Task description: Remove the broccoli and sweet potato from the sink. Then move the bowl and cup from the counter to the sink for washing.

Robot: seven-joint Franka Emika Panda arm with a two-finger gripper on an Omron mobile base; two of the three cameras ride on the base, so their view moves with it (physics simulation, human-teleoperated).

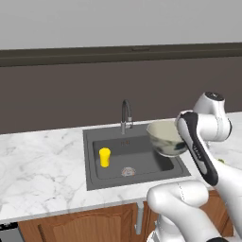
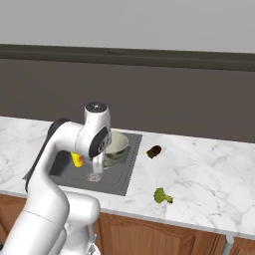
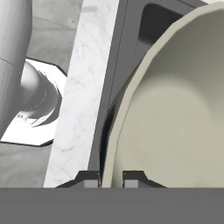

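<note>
Hand view: we see the two dark fingertips of the gripper (image 3: 111,179) standing nearly closed, one on each side of the rim of the wide round grey-green bowl (image 3: 175,122) — the wall is pinched between them, its pale cream inside at 3 o'clock of the tips. Behind the bowl runs a strip of the white marble counter (image 3: 83,87) and the dark edge of the sink (image 3: 131,39).

Left base view: the bowl (image 1: 165,138) hangs tilted above the right part of the square dark grey sink (image 1: 137,158), clear of the basin floor. The small bright yellow cylindrical cup (image 1: 104,157) stands upright inside the basin, at about 9 o'clock of the round metal drain (image 1: 128,171). The curved chrome faucet (image 1: 125,116) rises at the basin's back edge.

Right base view: the bowl (image 2: 115,147) shows behind the white arm, over the sink (image 2: 117,179). On the counter (image 2: 209,169), at 3 o'clock of the sink, lies the small dark brown oval sweet potato (image 2: 154,151); the lumpy yellow-green broccoli floret (image 2: 161,196) lies nearer the front edge — the two are apart.
</note>
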